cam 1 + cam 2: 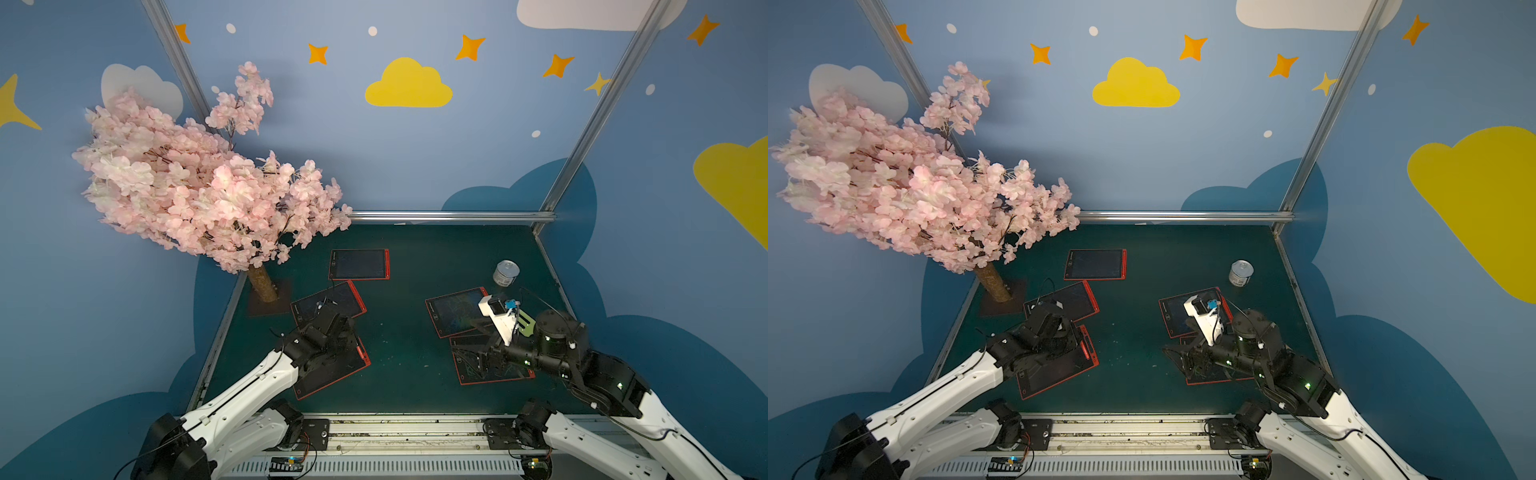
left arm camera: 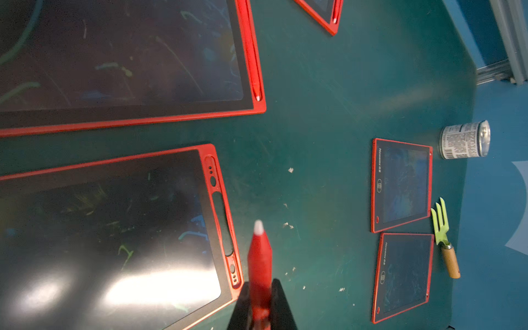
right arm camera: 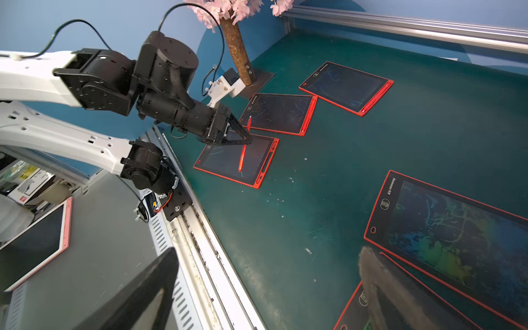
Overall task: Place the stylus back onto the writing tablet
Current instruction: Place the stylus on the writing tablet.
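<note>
My left gripper [image 2: 261, 303] is shut on a red stylus [image 2: 259, 257] with a white tip. In the right wrist view the stylus [image 3: 243, 148] hangs tilted in the left gripper [image 3: 246, 137], above the nearest left writing tablet [image 3: 228, 163]. That tablet [image 2: 114, 228] has a red frame and a dark screen, and its side slot [image 2: 223, 225] is empty; the stylus tip is just beside it, over the mat. My right gripper [image 3: 268, 285] is open and holds nothing, high over the near right tablet [image 1: 494, 368].
Two more tablets [image 1: 359, 264] [image 1: 328, 302] lie behind the left one, each with a stylus in its slot. Another tablet [image 1: 455, 311] lies at the right. A tin can [image 1: 506, 273], a green hand fork [image 2: 442, 228] and the blossom tree [image 1: 262, 286] stand around the green mat.
</note>
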Tool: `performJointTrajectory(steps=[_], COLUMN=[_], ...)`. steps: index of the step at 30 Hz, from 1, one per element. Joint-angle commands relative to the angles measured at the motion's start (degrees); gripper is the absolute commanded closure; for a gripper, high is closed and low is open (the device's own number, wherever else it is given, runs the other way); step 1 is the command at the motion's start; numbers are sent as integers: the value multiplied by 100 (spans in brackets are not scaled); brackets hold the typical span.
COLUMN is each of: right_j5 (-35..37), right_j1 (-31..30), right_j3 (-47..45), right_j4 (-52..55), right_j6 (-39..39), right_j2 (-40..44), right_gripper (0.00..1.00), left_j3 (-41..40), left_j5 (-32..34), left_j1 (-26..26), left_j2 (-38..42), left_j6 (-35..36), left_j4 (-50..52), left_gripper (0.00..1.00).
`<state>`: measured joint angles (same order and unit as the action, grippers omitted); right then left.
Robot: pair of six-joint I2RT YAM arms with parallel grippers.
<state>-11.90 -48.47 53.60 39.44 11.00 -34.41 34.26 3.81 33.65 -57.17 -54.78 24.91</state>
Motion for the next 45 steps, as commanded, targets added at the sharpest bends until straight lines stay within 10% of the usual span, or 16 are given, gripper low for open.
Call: performJointTrajectory(steps=[1, 45], right_j5=[-292, 505], right_j1=[13, 4], right_j3=[-43, -294], right_j4=[141, 767], right_j6=[-239, 196], right_j2=[243, 532], right_gripper=[5, 3], left_j3=[85, 177], left_j5=[-69, -607], left_j1=[-92, -437], left_j2=[-170, -1899], left_j6=[51, -228], left_j4=[150, -705], left_gripper=[88, 91])
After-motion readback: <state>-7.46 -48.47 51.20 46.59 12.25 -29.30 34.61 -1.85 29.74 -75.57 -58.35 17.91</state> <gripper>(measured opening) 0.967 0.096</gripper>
